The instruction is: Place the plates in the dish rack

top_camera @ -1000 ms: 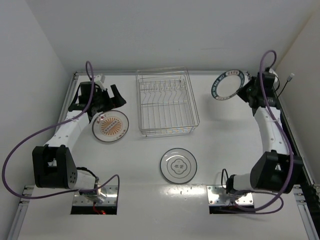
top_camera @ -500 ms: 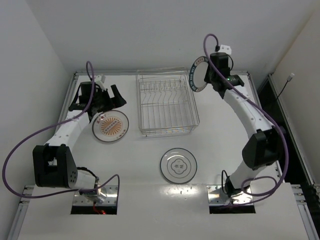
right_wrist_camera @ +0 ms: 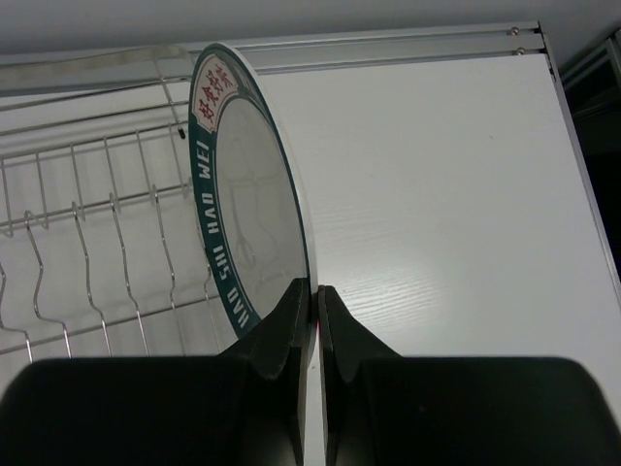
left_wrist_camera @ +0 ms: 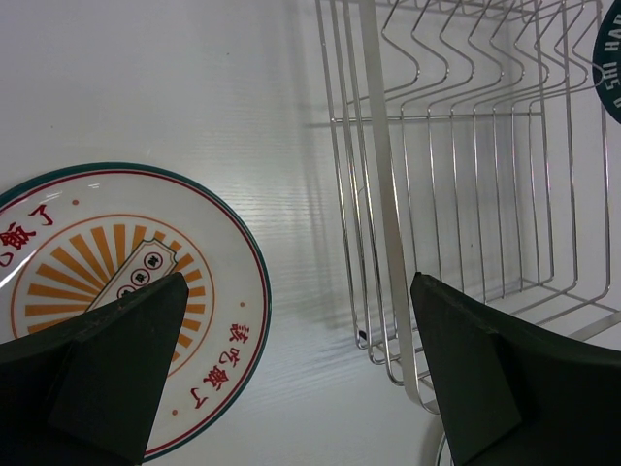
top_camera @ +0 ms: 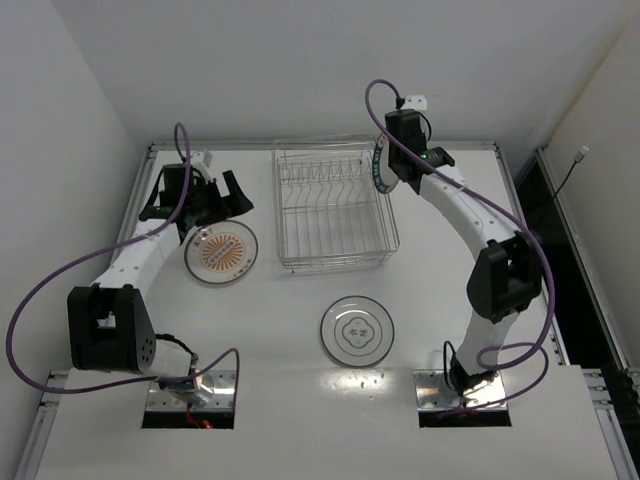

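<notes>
The orange sunburst plate (top_camera: 221,253) lies flat left of the dish rack (top_camera: 338,262); it also shows in the left wrist view (left_wrist_camera: 116,291). The white plate with a dark ring (top_camera: 357,332) lies flat in front of the rack. My left gripper (top_camera: 200,203) is open and empty above the orange plate's far edge, its jaws wide apart (left_wrist_camera: 299,359). My right gripper (top_camera: 392,160) is shut on the rim of a third plate with a teal lettered rim (right_wrist_camera: 247,214). It holds this plate on edge above the rack's right rear corner (right_wrist_camera: 87,243).
The rack's upright prongs (left_wrist_camera: 456,175) hold nothing. White walls stand close on the left, back and right. A metal rail runs along the table's far edge (right_wrist_camera: 388,44). Both arm bases sit at the near edge.
My right arm has swung left with the teal-rimmed plate, from the far right corner to the rack's right rear edge. The left arm and the two flat plates have not moved.
</notes>
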### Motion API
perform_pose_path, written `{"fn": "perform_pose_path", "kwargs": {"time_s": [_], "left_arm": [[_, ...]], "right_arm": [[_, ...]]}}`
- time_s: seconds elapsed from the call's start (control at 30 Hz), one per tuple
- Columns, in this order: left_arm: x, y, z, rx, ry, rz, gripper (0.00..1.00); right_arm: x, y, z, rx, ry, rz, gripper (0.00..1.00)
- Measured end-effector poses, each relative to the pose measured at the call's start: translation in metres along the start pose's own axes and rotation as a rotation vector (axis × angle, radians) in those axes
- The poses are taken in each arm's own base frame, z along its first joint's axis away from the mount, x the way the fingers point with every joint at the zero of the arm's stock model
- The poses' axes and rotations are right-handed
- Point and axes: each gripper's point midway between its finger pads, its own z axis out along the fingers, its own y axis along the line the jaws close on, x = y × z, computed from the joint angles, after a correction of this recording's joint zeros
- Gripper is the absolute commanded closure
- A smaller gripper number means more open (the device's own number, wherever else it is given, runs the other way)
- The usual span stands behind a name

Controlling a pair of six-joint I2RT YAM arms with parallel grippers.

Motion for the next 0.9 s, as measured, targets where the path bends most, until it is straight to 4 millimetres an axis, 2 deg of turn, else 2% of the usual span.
{"fn": "perform_pose_path", "kwargs": {"time_s": [0.13,0.3,0.53,0.63,0.77,0.9], "left_arm": [[0.0,0.0,0.0,0.0,0.001,0.0,0.01],[0.001,0.0,0.001,-0.001,0.002,0.0,0.01],[0.003,0.002,0.003,-0.004,0.012,-0.004,0.01],[0.003,0.002,0.003,-0.004,0.012,-0.004,0.01],[0.003,0.002,0.003,-0.004,0.012,0.003,0.01],[0.003,0.003,0.003,-0.004,0.012,0.008,0.01]], "right_arm": [[0.003,0.004,0.003,0.026,0.0,-0.025,1.0],[-0.002,0.005,-0.003,0.06,-0.021,-0.049,1.0],[-0.037,0.013,-0.021,0.072,-0.103,-0.055,1.0],[-0.045,0.016,-0.025,0.069,-0.121,-0.051,1.0],[-0.042,0.02,-0.023,0.07,-0.115,-0.061,1.0],[-0.025,0.024,-0.011,0.077,-0.081,-0.088,1.0]]}}
